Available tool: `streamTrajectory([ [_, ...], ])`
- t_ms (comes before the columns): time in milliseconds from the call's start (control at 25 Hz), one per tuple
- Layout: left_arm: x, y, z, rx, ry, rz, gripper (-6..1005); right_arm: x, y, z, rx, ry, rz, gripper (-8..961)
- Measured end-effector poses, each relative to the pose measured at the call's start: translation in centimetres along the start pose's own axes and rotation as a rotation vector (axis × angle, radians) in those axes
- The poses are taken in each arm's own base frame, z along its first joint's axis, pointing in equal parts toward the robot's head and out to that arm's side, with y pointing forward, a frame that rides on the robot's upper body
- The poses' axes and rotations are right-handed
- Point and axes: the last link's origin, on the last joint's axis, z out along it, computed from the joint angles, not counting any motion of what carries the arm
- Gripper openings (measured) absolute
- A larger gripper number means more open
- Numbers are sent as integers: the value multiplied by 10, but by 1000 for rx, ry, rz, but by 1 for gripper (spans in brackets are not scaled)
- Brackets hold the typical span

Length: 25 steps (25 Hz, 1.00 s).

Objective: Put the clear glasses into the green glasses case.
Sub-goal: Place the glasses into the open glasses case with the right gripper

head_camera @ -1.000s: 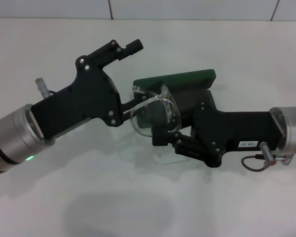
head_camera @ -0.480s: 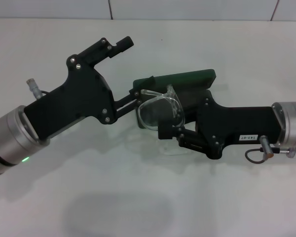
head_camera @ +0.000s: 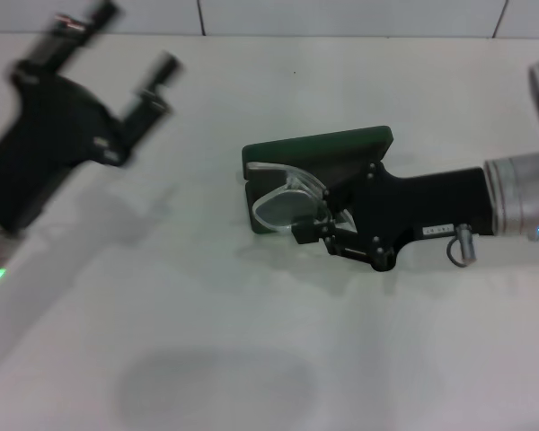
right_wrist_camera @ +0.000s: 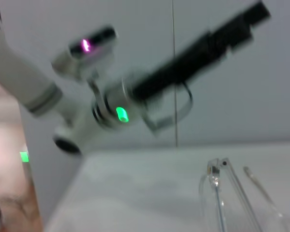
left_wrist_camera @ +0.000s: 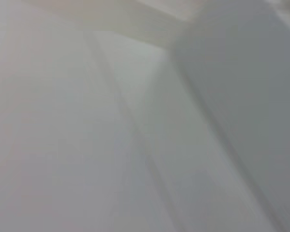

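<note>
The glasses (head_camera: 283, 205) are held at the left end of the open green case (head_camera: 316, 153), well above its tray, one clear lens tipped toward the desk (head_camera: 251, 341); they do not yet rest on the lining. The right tool (head_camera: 313, 226) is closed on the glasses at the frame near the lens. The left tool (head_camera: 130, 54) is raised well apart from the case, toward the far left of the desk, its fingers spread and holding nothing. The left wrist view shows only blank pale surface; the right wrist view shows a clear temple arm (right_wrist_camera: 217, 193) close up and the left arm (right_wrist_camera: 150, 82) farther off. The glasses are judged light, thin and stiff, with slick plastic that could slip or twist in a pinch; the hinges and temples look the weakest parts, so the frame by the bridge or the lens rim is judged the safest hold, with gentle force. The case is about as long as the glasses, so little room is left at the ends, and the raised lid stands along the far side. The near side and the desk all round are open for a withdrawal.
</note>
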Motion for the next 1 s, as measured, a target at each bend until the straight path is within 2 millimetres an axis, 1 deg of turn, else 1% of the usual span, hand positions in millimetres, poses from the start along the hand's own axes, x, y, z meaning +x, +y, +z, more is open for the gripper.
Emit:
streamTrajectory([
  [160,7,-11,-19,124,10,5,666,-7,-14,7,47,183,-80,125],
  [280,9,-13,-29,161,6,-6,666,-12,-21,20,98,313,-163,127],
  [400,9,-13,-35,189,-6,-19,666,-11,-23,31,143,413,-239,130],
  [480,8,-13,-36,194,-12,-25,666,-12,-21,37,150,438,-275,132],
  [640,7,-12,-38,201,-23,-40,665,-14,-22,43,185,448,-309,136],
  [800,4,-13,-35,202,-33,-68,665,-9,-27,40,239,481,-341,140],
  [1000,-2,-18,-29,203,-57,-117,665,-4,-30,42,277,507,-370,145],
])
